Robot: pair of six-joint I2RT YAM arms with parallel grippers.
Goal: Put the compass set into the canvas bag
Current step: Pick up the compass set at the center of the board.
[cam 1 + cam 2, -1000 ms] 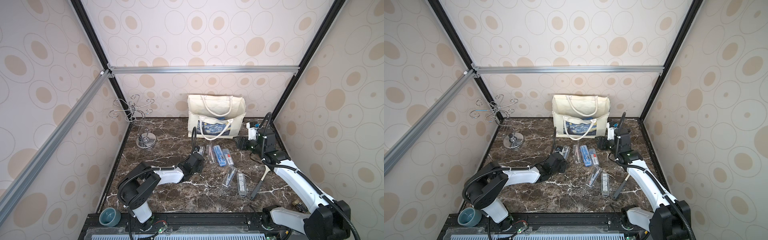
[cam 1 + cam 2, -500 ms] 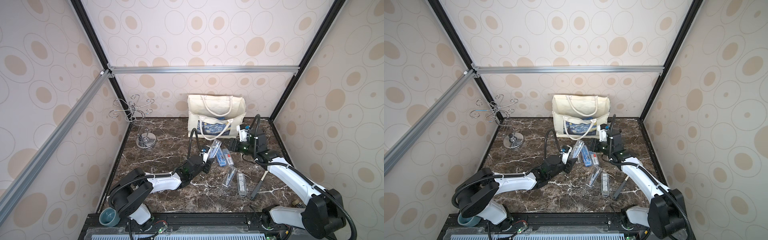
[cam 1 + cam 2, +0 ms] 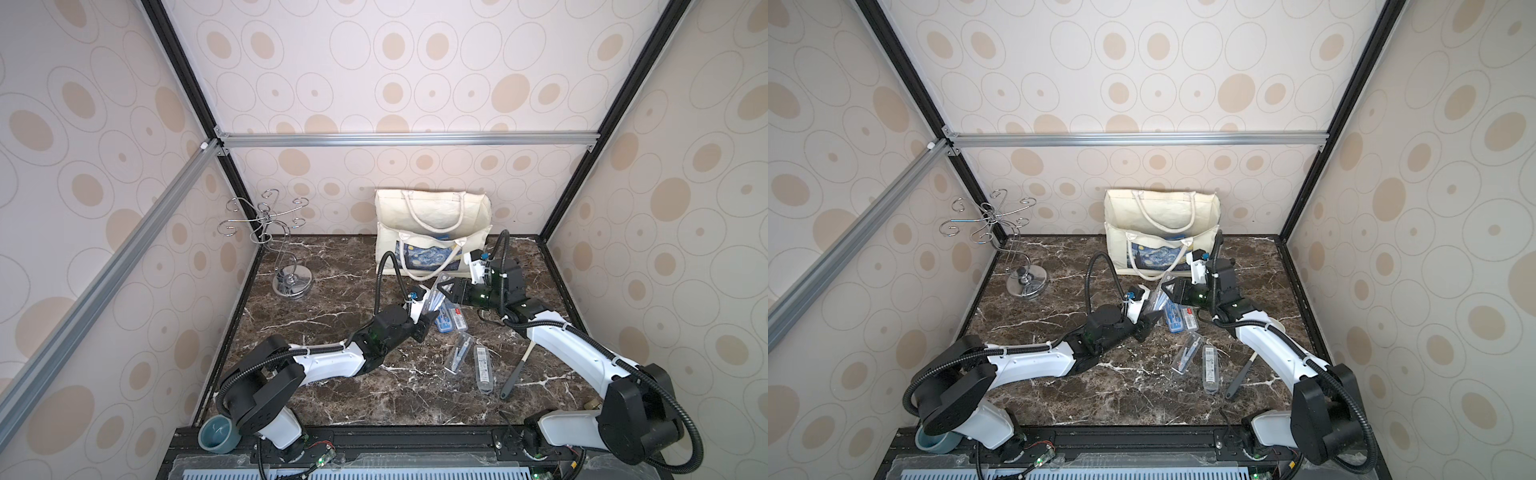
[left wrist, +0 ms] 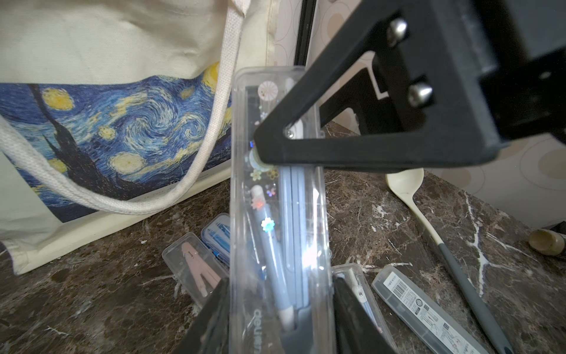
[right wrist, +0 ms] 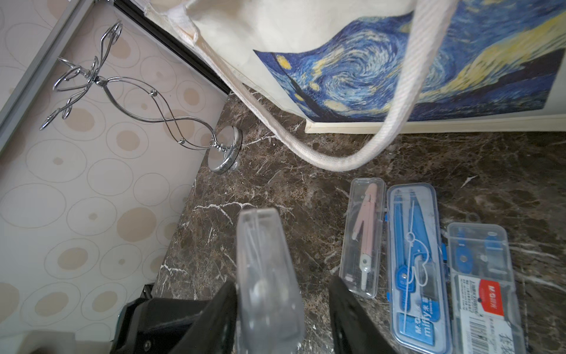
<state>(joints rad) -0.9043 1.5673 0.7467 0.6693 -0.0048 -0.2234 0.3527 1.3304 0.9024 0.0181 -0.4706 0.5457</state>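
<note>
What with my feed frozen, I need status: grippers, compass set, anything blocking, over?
Left gripper shut on clear compass case, held above table. Right gripper open, straddling its far end. Canvas bag upright behind; rope handle droops across its front.

table [image 3: 415, 399] — dark marble | on it: canvas bag [image 3: 432, 216], wire stand [image 3: 292, 282], blue compass case [image 5: 416, 260], spoon [image 3: 515, 370]

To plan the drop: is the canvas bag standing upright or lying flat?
Upright: the canvas bag stands on its base by the back wall, its mouth open upward.

Beige circle-patterned walls [image 3: 395, 83] enclose a dark marble tabletop [image 3: 415, 395] framed by aluminium bars [image 3: 395, 139]
</note>
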